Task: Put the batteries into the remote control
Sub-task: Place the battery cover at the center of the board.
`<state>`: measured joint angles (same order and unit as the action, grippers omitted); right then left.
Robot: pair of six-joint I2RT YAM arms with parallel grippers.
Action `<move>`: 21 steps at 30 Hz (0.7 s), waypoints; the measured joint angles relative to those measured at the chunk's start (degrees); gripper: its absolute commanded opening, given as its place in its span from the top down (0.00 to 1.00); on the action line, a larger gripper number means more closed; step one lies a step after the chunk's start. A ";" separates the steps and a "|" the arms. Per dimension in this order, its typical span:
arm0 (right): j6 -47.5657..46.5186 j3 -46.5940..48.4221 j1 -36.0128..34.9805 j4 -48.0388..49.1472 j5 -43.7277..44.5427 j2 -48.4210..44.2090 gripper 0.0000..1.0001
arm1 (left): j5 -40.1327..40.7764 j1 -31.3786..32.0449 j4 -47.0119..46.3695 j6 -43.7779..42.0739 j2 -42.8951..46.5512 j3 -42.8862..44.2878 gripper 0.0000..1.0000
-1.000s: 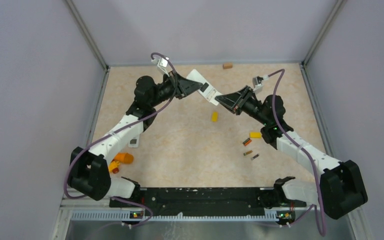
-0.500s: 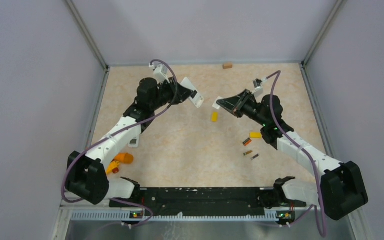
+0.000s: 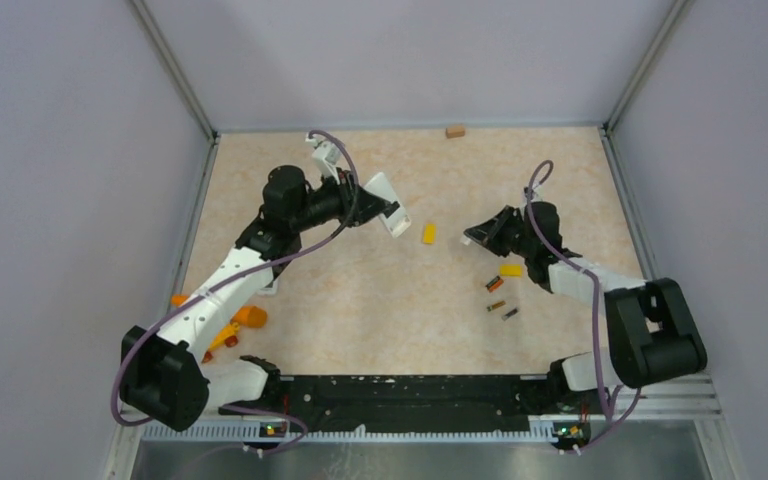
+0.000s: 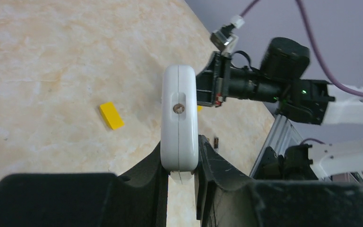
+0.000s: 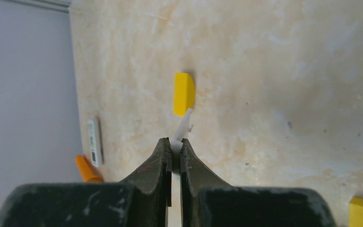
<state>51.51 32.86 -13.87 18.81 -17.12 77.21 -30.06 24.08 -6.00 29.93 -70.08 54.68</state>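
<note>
Stock as I see it from my station:

1. Left claw: clenched on the remote control, which is held clear of the surface over its middle, a little toward the far side. In the left wrist view the remote control stands edge-on between the two fingers.
2. Right claw: clenched on a thin white sliver, which sticks out past the fingertips. The claw hangs low over the surface, right of centre. I cannot tell what the sliver is.
3. Batteries: four, all lying loose on the surface beside the right forearm, well apart from the remote control. The orange-and-black pair lies farthest from the arm bases; the two dark ones are nearer to them.
4. Yellow blocks: one lies between the two claws, and another is just beside the batteries.
5. Tan block: at the far edge.
6. Second white remote and orange cylinder: near the left arm.
</note>
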 measured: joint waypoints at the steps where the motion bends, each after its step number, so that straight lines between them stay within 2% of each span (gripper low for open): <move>1: -0.50 -0.35 0.46 0.76 -0.79 2.01 1.00 | -1.81 0.00 -0.02 -0.37 0.07 -0.15 1.00; 8: -1.97 -2.05 1.16 4.98 -5.70 10.49 1.00 | -11.69 0.00 -2.89 -0.28 0.07 -0.83 1.00; 9: -2.10 -2.05 1.29 5.33 -6.19 11.23 0.97 | -12.85 0.00 -3.52 -0.02 0.07 -0.85 1.00; 12: -3.13 -2.05 1.62 5.07 -6.43 11.74 0.77 | -15.13 0.00 -5.03 0.46 0.07 -0.85 1.00; 15: -4.50 -1.99 1.68 3.19 -4.72 11.72 0.64 | -16.65 0.00 -5.75 0.85 0.07 -0.85 1.00; 18: -5.73 -1.92 1.70 -0.48 -2.14 11.45 0.54 | -17.35 0.00 -6.21 1.25 0.07 -0.85 1.00; 21: -6.95 -1.38 1.77 -4.72 -0.13 9.16 0.48 | -17.49 0.00 -6.49 1.49 0.09 -0.87 1.00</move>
<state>44.56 31.48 -12.10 14.09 -17.26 86.37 -47.55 24.08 -12.49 31.42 -70.00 53.80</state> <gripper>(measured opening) 0.470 0.250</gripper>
